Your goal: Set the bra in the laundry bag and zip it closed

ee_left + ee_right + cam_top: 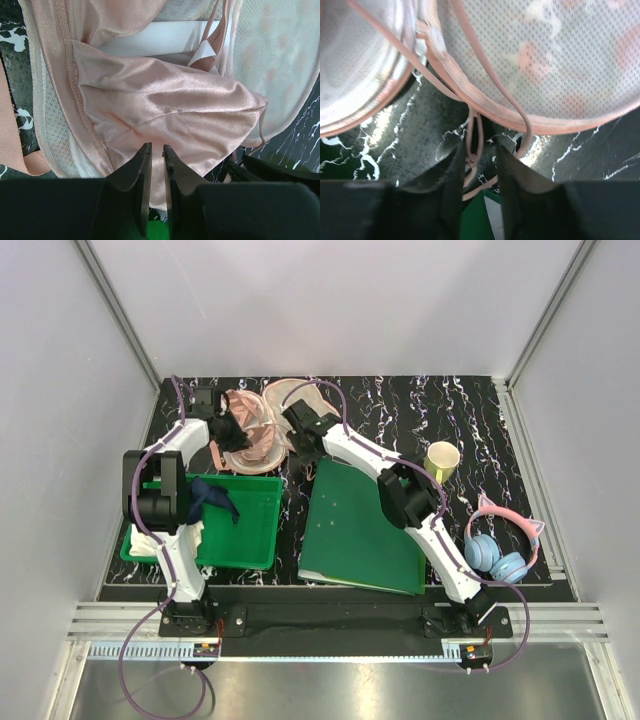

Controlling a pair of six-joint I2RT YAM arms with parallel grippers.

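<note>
Pink strap (473, 145) between parted fingers (451, 176), beside laundry bag (560, 60).

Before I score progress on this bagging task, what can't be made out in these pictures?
Left gripper: whether it pinches the bra; left wrist view, its own fingers cover the contact.
Laundry bag zipper: right wrist view, cut off by frame edges; top view, too small.
Whether the bra lies inside the bag: top view, arms overhang it.
</note>
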